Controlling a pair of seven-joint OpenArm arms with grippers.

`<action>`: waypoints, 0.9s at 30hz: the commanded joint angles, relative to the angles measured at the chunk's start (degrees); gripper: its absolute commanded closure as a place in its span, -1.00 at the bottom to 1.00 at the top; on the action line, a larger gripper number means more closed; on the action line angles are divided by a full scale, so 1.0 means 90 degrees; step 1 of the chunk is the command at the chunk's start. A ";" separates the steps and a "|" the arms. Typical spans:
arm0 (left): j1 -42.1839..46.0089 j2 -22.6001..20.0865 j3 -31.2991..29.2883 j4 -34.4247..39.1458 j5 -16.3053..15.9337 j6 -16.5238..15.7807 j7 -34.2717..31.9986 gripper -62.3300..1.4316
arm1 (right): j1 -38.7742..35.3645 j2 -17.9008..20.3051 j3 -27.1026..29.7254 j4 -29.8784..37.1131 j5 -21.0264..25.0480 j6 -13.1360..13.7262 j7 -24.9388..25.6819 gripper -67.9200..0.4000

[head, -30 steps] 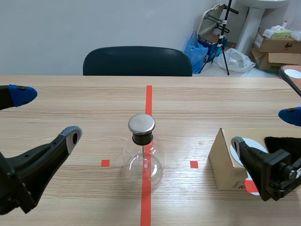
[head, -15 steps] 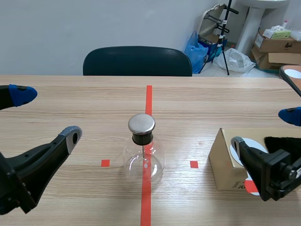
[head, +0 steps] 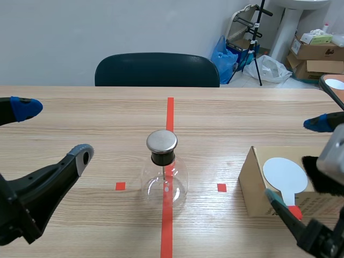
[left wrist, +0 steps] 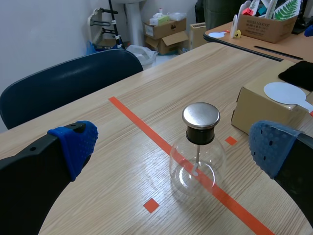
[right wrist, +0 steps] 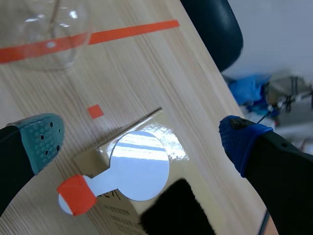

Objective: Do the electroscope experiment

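Note:
The electroscope (head: pixel 164 180), a clear glass flask with a black neck and a round metal cap (head: pixel 162 141), stands on the red centre line. In the left wrist view the electroscope (left wrist: pixel 198 156) is ahead of my open left gripper (left wrist: pixel 172 141), which holds nothing. At the scene's left, the left gripper (head: pixel 51 130) stays well apart from the flask. A white round paddle (head: pixel 285 173) with a red handle lies on a cardboard box (head: pixel 251 185) beside a black cloth (head: pixel 322 172). My right gripper (right wrist: pixel 142 137) hovers open above the paddle (right wrist: pixel 139 164) and cloth (right wrist: pixel 178 210).
A dark blue chair (head: pixel 157 70) stands at the table's far side. The edge of another table (head: pixel 332 87) shows at the far right. Cartons, a blue bag and a tripod sit on the floor beyond.
My right gripper has shifted over the box: its near finger dropped toward the table's front edge and uncovered the white paddle. The left arm and the electroscope have not moved.

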State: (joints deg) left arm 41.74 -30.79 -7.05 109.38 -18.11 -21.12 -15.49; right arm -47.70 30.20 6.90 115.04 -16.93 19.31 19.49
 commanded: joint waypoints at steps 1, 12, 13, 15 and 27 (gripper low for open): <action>-0.0002 0.0012 -0.0036 0.0138 -0.0051 -0.0007 -0.0104 -1.00 | -0.0260 0.0049 0.0019 0.0175 -0.0420 -0.0051 0.0231 -1.00; -0.0002 0.0012 -0.0036 0.0138 -0.0051 -0.0005 -0.0104 -1.00 | -0.0998 -0.1372 -0.0420 0.0155 -0.4184 -0.2045 0.0423 -1.00; -0.0002 0.0012 -0.0036 0.0138 -0.0051 -0.0005 -0.0104 -1.00 | -0.1042 -0.1481 -0.0478 0.0104 -0.4413 -0.2208 0.0418 -1.00; -0.0002 0.0012 -0.0036 0.0138 -0.0051 -0.0005 -0.0104 -1.00 | -0.1086 -0.1659 -0.0622 -0.0090 -0.4816 -0.2657 0.0408 -1.00; -0.0002 0.0012 -0.0036 0.0138 -0.0049 -0.0005 -0.0107 -1.00 | -0.0563 -0.1804 -0.1654 -0.2327 -0.5428 -0.5865 -0.0148 -1.00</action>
State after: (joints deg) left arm 41.74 -30.79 -7.05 109.38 -18.02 -21.12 -15.46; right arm -53.87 13.34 -8.60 93.12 -65.49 -32.77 18.55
